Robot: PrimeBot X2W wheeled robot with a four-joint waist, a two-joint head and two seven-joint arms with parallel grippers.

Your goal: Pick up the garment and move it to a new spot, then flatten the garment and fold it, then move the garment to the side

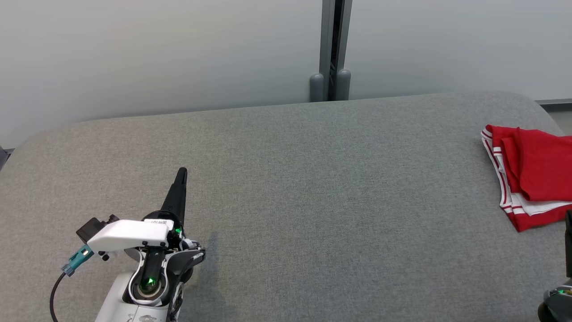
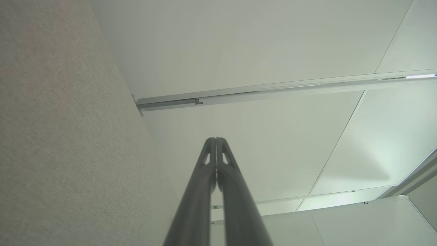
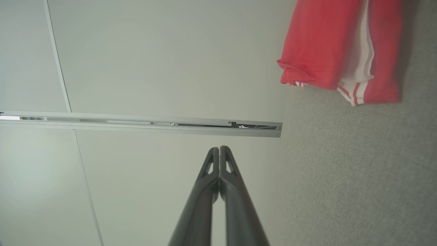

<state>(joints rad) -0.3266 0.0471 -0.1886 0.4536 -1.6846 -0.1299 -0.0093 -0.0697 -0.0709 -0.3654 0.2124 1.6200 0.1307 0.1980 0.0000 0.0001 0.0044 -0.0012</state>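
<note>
**Near edge.** The left pincer [image 1: 182, 175] sits at 7 o'clock over the grey surface [image 1: 313, 201]. Its two fingers are pressed together along their length and hold nothing, and the tip points toward 12. The right pincer [image 3: 219, 149] is at 4 o'clock. Its fingers are likewise closed tip to tip and empty, with the cloth ahead of it and off to one side.

**Middle.** Bare grey fabric runs between the two arms.

**Right side.** The garment [image 1: 534, 174] lies at 3 o'clock. It is red with white stripes, doubled into several layers, and rests flat. It lies close to the rounded right edge, and part of it runs out of the head view. It is near the right pincer but not touching it, and it is well apart from the left one.

**Far.** A pale wall [image 1: 156, 53] stands at 12 o'clock, with a grey post [image 1: 330, 49] against it.

**Hazards, as judged:**
- Both pincers are closed. If either is brought down as it is, it would shove the cloth rather than take it.
- The layers are loose. A shallow pinch could catch only the top ply, and the stack would fall open when lifted.
- The garment is close to the edge. A sideways nudge could slide it off the surface.
- The left arm has a long reach across, and dragging over the rough fabric could bunch the cloth.
- Part of the garment is cut off in the head view, so aiming at its far hem is uncertain.

**Count:**
- pincers: two
- garments: one
- surfaces: one
- posts: one
</note>
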